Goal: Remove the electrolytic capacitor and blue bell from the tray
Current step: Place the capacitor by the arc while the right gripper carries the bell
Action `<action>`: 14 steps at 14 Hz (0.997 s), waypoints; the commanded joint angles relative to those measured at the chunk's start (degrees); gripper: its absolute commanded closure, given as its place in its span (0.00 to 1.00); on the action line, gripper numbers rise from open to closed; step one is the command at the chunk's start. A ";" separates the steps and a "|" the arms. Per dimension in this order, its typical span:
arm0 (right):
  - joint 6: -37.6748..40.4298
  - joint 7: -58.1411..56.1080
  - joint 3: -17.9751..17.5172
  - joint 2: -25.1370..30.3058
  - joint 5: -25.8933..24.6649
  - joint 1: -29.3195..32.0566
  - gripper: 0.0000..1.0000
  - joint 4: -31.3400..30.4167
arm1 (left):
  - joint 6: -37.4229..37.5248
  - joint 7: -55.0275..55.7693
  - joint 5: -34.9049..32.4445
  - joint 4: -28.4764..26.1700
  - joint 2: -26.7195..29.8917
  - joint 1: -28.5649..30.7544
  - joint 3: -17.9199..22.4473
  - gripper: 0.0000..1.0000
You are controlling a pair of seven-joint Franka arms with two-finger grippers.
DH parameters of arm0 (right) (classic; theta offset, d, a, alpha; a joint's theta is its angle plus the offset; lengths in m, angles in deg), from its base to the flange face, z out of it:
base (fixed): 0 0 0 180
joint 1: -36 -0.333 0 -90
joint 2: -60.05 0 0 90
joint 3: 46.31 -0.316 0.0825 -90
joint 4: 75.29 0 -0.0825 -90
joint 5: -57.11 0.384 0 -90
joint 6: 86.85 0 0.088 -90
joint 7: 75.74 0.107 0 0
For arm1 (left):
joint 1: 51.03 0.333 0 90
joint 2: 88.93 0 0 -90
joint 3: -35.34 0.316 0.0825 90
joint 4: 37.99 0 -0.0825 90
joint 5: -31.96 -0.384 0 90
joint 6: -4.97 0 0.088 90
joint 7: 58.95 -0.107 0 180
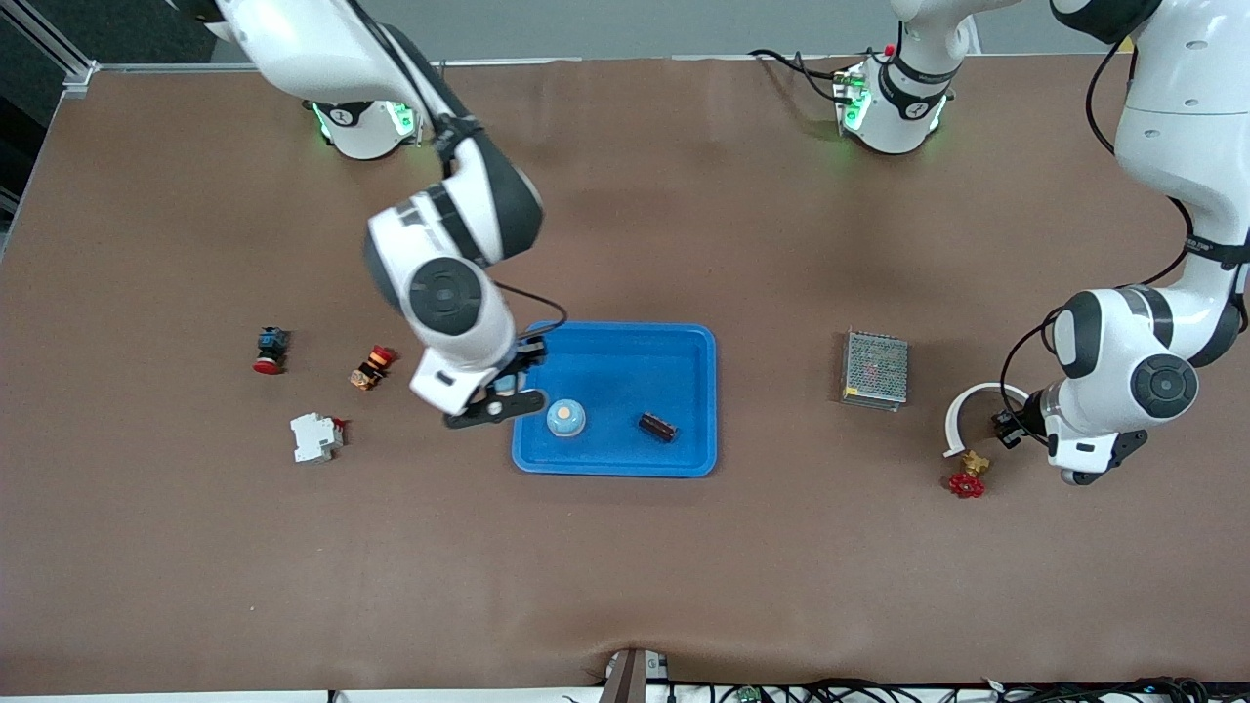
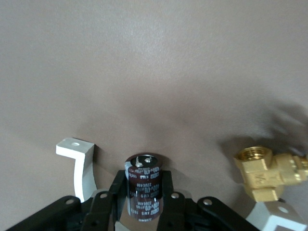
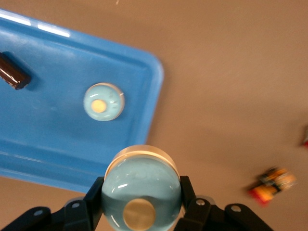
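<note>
Mid-removal, judged from layout: both arms carrying a piece away from tray (image 1: 625, 342). Right gripper (image 3: 142, 211) clamped on a blue bell (image 3: 142, 185), hanging over tray's rim at right arm's end, wrist angled down, forearm reaching in from base at top of front view. Left gripper (image 2: 143, 202) clamped on an electrolytic capacitor (image 2: 143, 185), dark brown can upright between jaws, low over bare table near left arm's end, well apart from tray, elbow folded and wrist pointing down.

Yet a second bell (image 1: 565, 418) and second capacitor (image 1: 657, 427) lying inside tray, bell nearer right arm's end, capacitor beside it toward left arm's end, both near rim closest to front cam.

Next, prob: right to clear rim, set bell down on table past orange switch (image 1: 372, 366). Left to lower and release cap w/o knocking brass fitting (image 2: 262, 173) or white curved bracket (image 2: 79, 163) close by. Grey mesh box (image 1: 875, 369) between tray and left gripper, not involved
</note>
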State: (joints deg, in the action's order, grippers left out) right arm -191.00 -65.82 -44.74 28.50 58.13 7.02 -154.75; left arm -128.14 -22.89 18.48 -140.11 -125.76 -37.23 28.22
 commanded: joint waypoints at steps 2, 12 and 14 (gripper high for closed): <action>3.59 -18.22 -0.60 4.04 0.04 7.52 0.60 -0.44 | -0.05 1.21 -1.19 -0.18 0.70 0.26 -0.53 0.00; 1.32 -57.17 -0.51 3.60 -0.84 25.72 0.60 -0.70 | 8.74 13.50 0.39 5.17 4.13 -0.88 -9.92 0.00; -0.70 -64.03 -0.51 2.29 -0.84 28.62 0.60 -0.70 | 8.65 15.44 0.21 5.88 4.13 -2.63 -11.16 0.00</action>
State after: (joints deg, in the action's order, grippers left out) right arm -189.93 -124.35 -44.16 31.63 58.02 32.94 -155.13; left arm -120.65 -9.24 18.59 -135.19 -121.97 -38.64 17.80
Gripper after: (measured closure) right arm 0.344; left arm 0.000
